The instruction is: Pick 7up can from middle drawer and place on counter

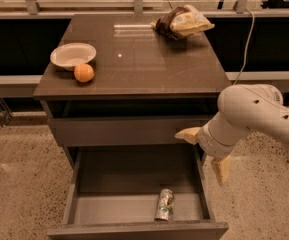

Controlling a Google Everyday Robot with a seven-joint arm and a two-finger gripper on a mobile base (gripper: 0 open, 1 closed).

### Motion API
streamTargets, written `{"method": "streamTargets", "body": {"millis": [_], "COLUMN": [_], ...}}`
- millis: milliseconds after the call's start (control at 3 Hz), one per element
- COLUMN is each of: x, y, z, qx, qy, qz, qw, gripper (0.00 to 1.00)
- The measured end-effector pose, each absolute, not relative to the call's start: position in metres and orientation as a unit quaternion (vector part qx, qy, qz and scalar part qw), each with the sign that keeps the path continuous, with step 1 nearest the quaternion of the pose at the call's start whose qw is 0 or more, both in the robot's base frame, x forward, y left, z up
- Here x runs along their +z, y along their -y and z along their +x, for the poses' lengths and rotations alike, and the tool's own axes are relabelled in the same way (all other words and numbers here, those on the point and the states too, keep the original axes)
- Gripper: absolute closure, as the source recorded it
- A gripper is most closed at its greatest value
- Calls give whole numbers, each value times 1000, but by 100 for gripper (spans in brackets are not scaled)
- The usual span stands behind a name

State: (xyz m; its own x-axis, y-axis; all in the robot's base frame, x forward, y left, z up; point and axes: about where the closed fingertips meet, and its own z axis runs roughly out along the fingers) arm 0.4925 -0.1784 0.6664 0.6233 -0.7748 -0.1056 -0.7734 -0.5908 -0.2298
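The 7up can [165, 204], silver with green and red marks, lies on its side on the grey floor of the open middle drawer [115, 207], near the front and right of centre. The counter [144, 59] is the dark brown top of the cabinet. My gripper [204, 151] hangs at the drawer's right rear corner, above and to the right of the can and apart from it. Its two cream fingers are spread open, one pointing left over the drawer's rim and one pointing down outside the right wall. It holds nothing.
On the counter stand a white bowl [73, 55] and an orange [84, 73] at the left, and a chip bag [181, 23] at the back right. The closed drawer front [129, 131] sits above the open drawer. A cable [246, 34] hangs at the right.
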Motion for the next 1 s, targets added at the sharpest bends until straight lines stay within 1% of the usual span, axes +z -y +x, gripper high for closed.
{"method": "streamTargets", "body": {"millis": [333, 667, 1000], "x": [664, 631, 571], "y": [175, 153, 118], "z": [493, 511, 512], "qx": [-6, 4, 10], "qy": [-435, -389, -299], "qz": [-893, -916, -950], "qw": [115, 103, 92], "gripper": [0, 0, 0]}}
